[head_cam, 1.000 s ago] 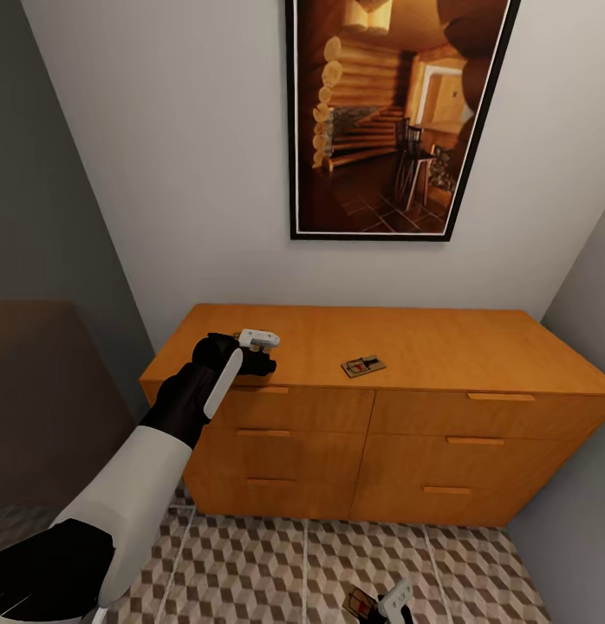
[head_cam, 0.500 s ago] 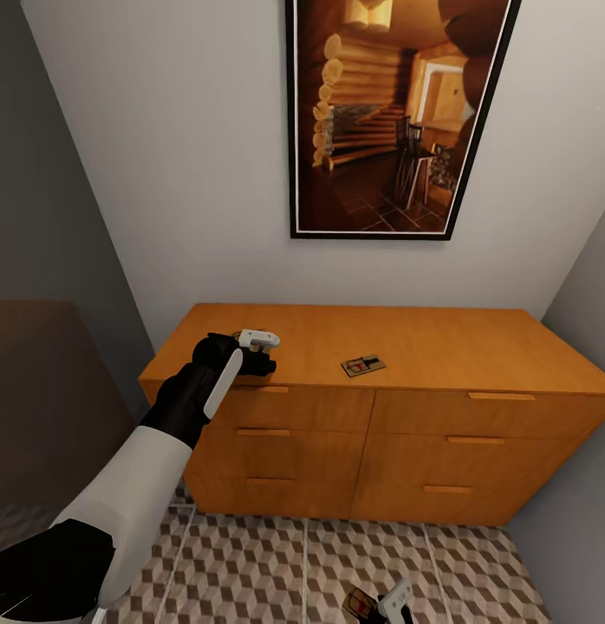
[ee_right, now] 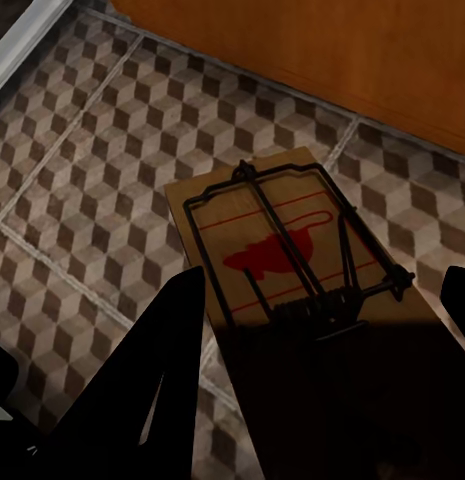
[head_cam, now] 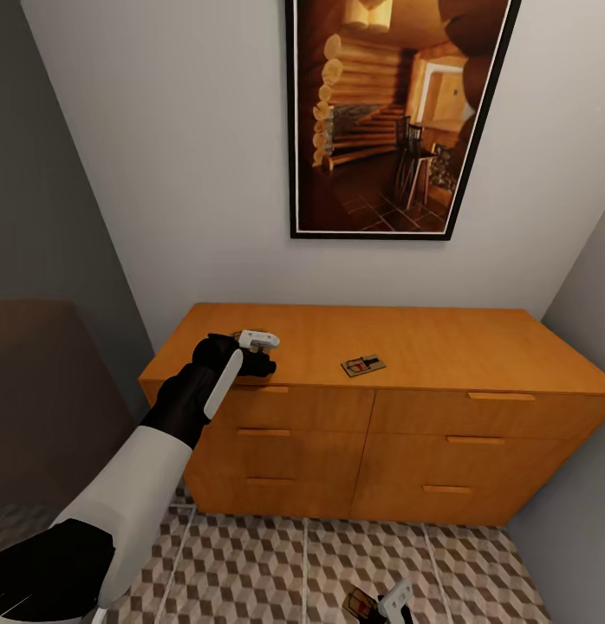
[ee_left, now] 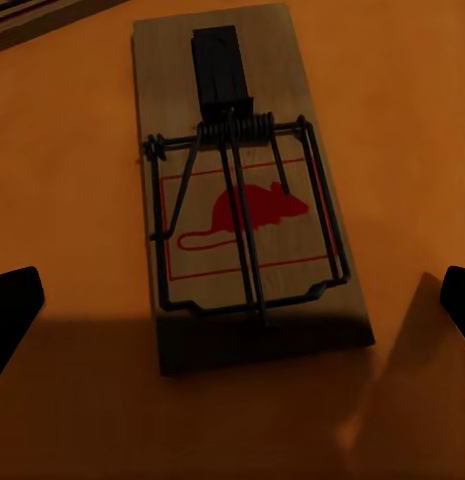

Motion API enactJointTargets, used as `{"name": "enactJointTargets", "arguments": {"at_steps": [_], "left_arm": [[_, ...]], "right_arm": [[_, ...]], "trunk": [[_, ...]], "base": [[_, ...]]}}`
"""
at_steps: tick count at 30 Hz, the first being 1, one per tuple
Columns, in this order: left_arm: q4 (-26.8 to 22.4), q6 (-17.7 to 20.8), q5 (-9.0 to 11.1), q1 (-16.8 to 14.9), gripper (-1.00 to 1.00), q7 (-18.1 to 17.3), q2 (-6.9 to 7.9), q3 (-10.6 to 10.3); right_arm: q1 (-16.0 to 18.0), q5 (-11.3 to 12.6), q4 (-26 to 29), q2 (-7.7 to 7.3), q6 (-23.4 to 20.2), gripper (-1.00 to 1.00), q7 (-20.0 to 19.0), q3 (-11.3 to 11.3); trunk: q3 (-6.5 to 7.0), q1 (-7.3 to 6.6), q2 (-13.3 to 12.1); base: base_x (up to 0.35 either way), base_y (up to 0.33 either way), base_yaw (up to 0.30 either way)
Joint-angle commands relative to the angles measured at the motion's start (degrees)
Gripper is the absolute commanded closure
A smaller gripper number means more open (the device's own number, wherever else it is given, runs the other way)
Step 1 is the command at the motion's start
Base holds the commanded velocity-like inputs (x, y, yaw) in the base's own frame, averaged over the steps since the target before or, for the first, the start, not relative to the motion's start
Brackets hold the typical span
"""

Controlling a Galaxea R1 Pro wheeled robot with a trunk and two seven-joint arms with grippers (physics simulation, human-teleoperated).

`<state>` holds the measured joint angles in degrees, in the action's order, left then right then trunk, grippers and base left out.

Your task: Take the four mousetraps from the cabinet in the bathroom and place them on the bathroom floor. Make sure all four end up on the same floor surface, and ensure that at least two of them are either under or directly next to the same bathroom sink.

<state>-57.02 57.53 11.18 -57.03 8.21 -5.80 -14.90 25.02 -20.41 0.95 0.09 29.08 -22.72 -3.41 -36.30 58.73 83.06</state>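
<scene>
We see the white wall (head_cam: 181, 173) across the head view, with a dark-framed picture (head_cam: 393, 117) of a log interior hung above the cabinet (head_cam: 406, 433); the cabinet stands against that wall as a low orange-brown chest with two columns of three drawers and slim handles. Below it lies the bathroom floor (head_cam: 276, 563), tiled in a brown, beige and white cube pattern with pale grout lines.

The left arm (head_cam: 146, 468) reaches from the lower left of the head view up to the cabinet's front left corner; the left gripper (head_cam: 261, 340) sits over the cabinet top near that corner. In the left wrist view we see its two dark fingertips (ee_left: 12, 310) spread wide at either edge, with a mousetrap (ee_left: 242, 180) lying flat on the orange top between and beyond them, untouched; the gripper stands open and empty.

A second mousetrap (head_cam: 363, 365) lies flat on the cabinet top, near its front edge and well apart from the left gripper.

The right gripper (head_cam: 396, 600) shows at the lower edge of the head view, low over the floor; a third mousetrap (head_cam: 361, 602) is held in it above the tiles. In the right wrist view this trap (ee_right: 292, 250) is held up above the tiles near the cabinet's base, a dark finger (ee_right: 142, 390) at each side; the fingers are closed on its edges and hold it.

Against the two earlier head views we find no change in the arms or the traps; the scene is static.
</scene>
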Motion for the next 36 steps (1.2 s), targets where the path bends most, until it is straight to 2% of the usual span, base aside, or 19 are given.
{"name": "enactJointTargets", "arguments": {"at_steps": [1,28,29,36], "left_arm": [[0.8,0.2,0.5,0.0,-1.00,0.6,0.02,-0.1],[0.9,0.2,0.5,0.0,-1.00,0.6,0.01,-0.1],[0.9,0.2,0.5,0.0,1.00,0.6,0.03,-0.1],[0.9,0.2,0.5,0.1,1.00,0.6,0.08,-0.1]], "right_arm": [[0.0,-0.2,0.0,0.00,0.1,1.00,-0.1,-0.4],[0.0,-0.2,0.0,0.00,0.1,1.00,-0.2,-0.4],[0.0,-0.2,0.0,0.00,0.1,1.00,-0.1,-0.4],[0.0,-0.2,0.0,0.00,0.1,1.00,-0.1,-0.4]], "trunk": [[-0.06,0.00,0.0],[-0.17,0.00,0.0],[-0.17,0.00,0.0],[-0.17,0.00,0.0]], "base": [[0.000,0.000,0.000],[0.000,0.000,0.000],[0.000,0.000,0.000],[0.000,0.000,0.000]]}}
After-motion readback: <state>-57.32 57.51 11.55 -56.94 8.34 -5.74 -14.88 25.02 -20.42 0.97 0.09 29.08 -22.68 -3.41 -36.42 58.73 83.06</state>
